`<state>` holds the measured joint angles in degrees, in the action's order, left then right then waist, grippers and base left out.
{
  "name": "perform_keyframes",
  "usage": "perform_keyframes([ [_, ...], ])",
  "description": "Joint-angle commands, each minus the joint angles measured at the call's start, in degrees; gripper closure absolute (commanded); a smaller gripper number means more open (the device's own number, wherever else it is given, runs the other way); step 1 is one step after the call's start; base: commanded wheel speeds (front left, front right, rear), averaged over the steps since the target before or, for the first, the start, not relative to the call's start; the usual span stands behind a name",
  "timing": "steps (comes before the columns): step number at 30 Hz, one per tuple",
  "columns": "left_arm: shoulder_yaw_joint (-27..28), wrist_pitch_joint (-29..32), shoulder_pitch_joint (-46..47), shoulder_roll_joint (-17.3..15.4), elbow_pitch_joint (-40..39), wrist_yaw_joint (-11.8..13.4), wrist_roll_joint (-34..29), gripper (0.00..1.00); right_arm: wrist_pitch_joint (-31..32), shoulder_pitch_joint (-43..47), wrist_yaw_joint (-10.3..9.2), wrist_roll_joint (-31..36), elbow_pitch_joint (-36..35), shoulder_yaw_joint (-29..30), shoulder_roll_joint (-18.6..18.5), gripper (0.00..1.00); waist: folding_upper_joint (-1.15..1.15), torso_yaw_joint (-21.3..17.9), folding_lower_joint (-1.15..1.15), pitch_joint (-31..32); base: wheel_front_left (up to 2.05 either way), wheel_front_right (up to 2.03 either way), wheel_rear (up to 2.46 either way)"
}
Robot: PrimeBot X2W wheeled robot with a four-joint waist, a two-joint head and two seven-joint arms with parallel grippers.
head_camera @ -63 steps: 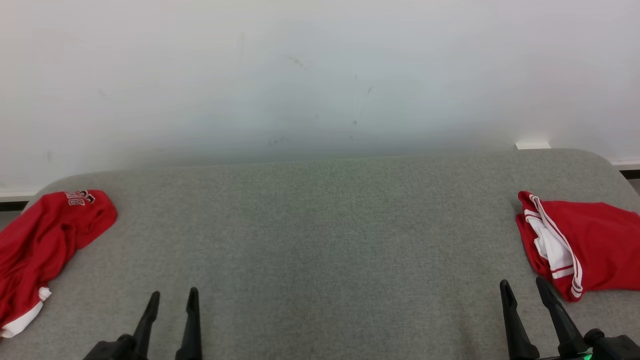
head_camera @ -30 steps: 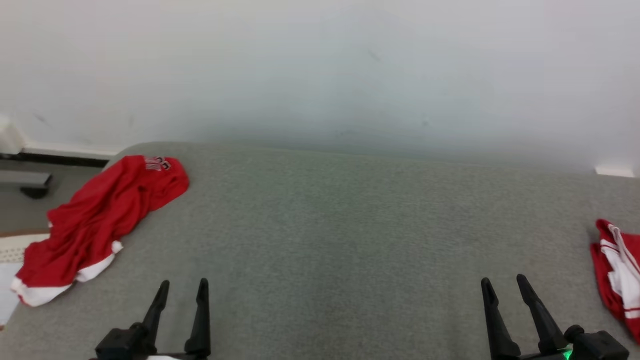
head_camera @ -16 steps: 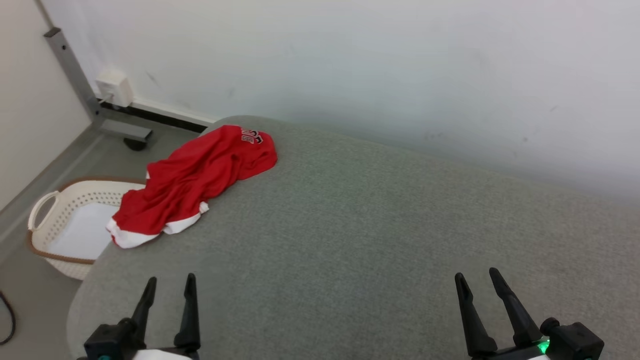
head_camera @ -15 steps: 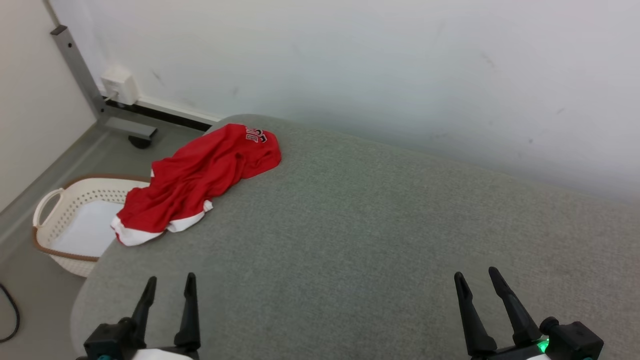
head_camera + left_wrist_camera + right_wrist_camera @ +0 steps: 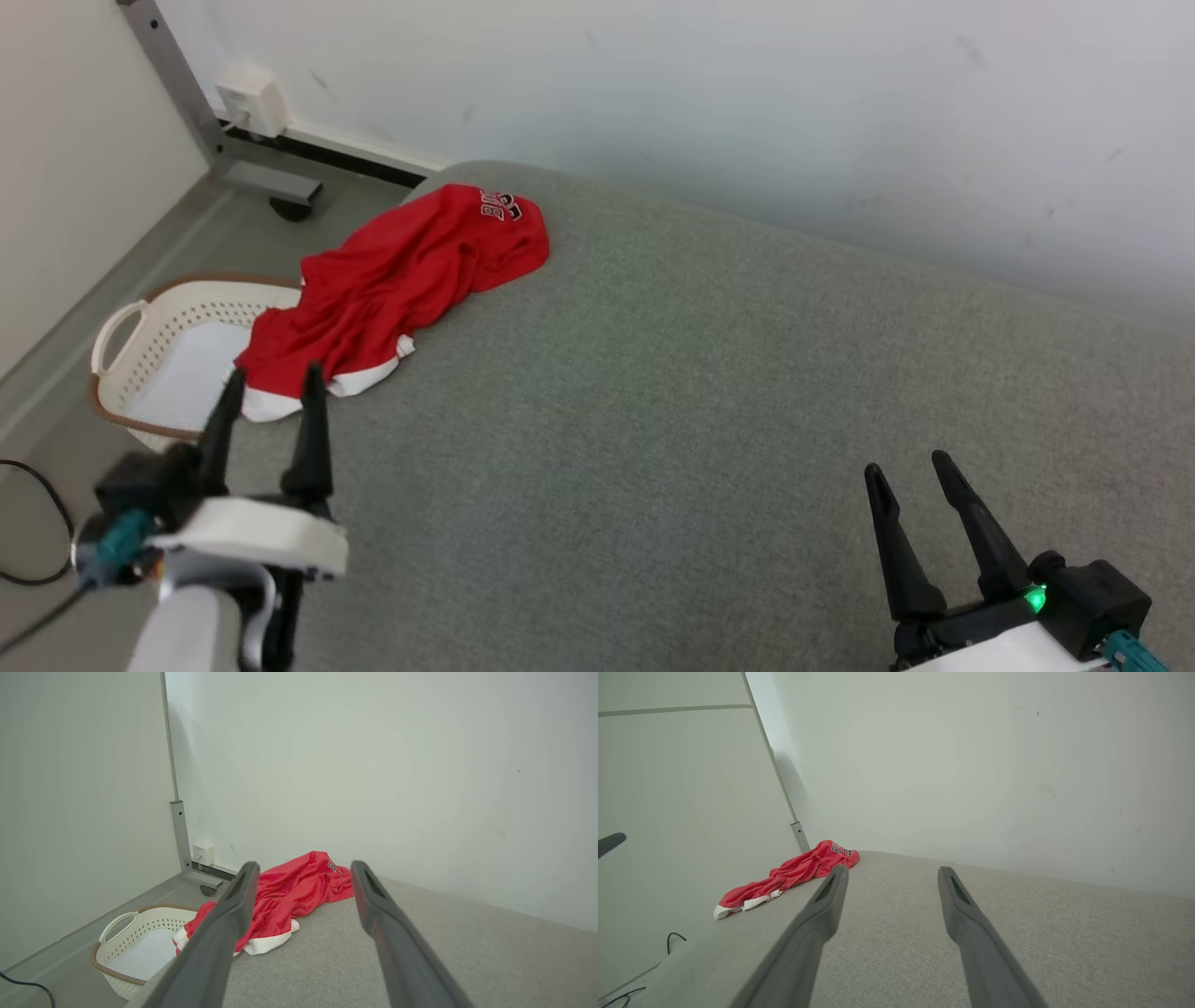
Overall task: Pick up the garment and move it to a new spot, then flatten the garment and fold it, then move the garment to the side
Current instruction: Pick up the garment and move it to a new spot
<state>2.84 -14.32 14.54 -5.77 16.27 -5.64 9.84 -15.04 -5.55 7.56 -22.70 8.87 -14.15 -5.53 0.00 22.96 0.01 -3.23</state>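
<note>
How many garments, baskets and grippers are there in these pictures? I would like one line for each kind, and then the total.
Red garment: 1
White basket: 1
Grippers: 2 (left gripper, right gripper)
Total: 4

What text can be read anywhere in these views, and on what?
"BU": black letters edged in white on the red garment, at its far end; the rest of the word is folded under.
Second row of characters beside it: too creased to read.
Basket and wall box: no readable markings.
</note>
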Motion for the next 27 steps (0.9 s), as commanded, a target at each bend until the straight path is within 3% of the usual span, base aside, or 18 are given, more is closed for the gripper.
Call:
perform_keyframes([
  [1, 0.64, 1.1, 3.72, -1.23, 0.78, -0.3, 1.13, 0.0, -0.16, -1.24, -0.16, 0.74, -0.45, 0.06, -0.8, 0.0, 0.0, -0.66, -0.01, -2.95, 0.0, 0.0, 0.0],
  [6, 3.67, 8.79, 13.66, -4.62, 6.95, -0.43, 4.94, 0.0, -0.16, -4.78, -0.15, 0.99, -1.38, -0.43, -1.9, 0.0, 0.0, -3.54, -0.01, -8.55, 0.0, 0.0, 0.0],
  [15, 7.86, 21.59, 27.68, -13.32, 23.06, -0.74, 10.69, 0.0, -0.16, -11.08, -0.16, -0.91, -6.22, -1.17, -3.06, 0.0, 0.0, -12.17, -0.01, -16.67, 0.0, 0.0, 0.0],
  [20, 11.26, 25.17, 32.35, -17.59, 32.32, 1.04, 13.02, 0.0, -0.16, -13.45, -0.16, -0.44, -10.47, -1.44, -3.03, 0.0, 0.0, -16.94, -0.01, -20.07, 0.0, 0.0, 0.0],
  [27, 11.76, 26.99, 33.37, -21.62, 43.07, 6.05, 11.57, 0.0, -0.15, -14.69, -0.16, -0.13, -13.57, -1.45, -2.47, 0.0, 0.0, -21.04, -0.01, -23.24, 0.0, 0.0, 0.0],
])
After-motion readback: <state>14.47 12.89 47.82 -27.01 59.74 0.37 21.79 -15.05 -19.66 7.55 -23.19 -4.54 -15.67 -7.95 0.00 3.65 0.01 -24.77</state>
